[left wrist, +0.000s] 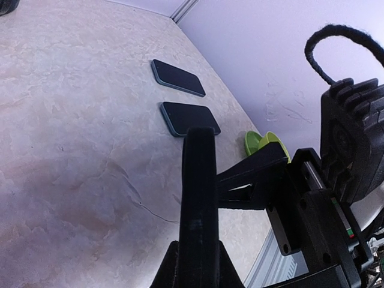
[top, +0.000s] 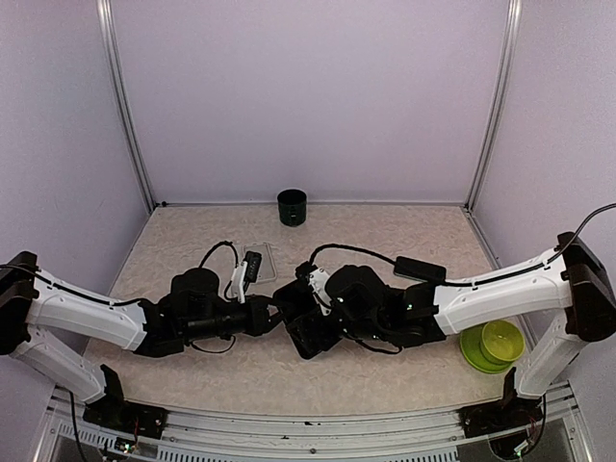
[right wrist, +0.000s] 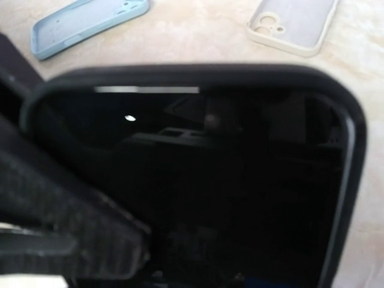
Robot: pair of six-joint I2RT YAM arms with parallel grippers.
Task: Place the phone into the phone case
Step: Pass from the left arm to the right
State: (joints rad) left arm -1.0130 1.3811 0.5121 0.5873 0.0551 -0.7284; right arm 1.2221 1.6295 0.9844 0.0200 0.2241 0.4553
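Seemingly, the slim, rigid, glossy black phone in its soft black case (right wrist: 198,180) hung between both claws above the beige surface (top: 385,241), near the cream case (right wrist: 294,24), likely slippery; neither claw's grip was discernible.

Both arms stretched low, left tool (top: 272,318) and right tool (top: 306,332) meeting mid-table

The beige marbled tabletop (top: 192,380) carries a dark cup (top: 292,207) at its far edge, a clear case (top: 262,262) nearer than the cup, and green bowls (top: 493,345) far right of it.
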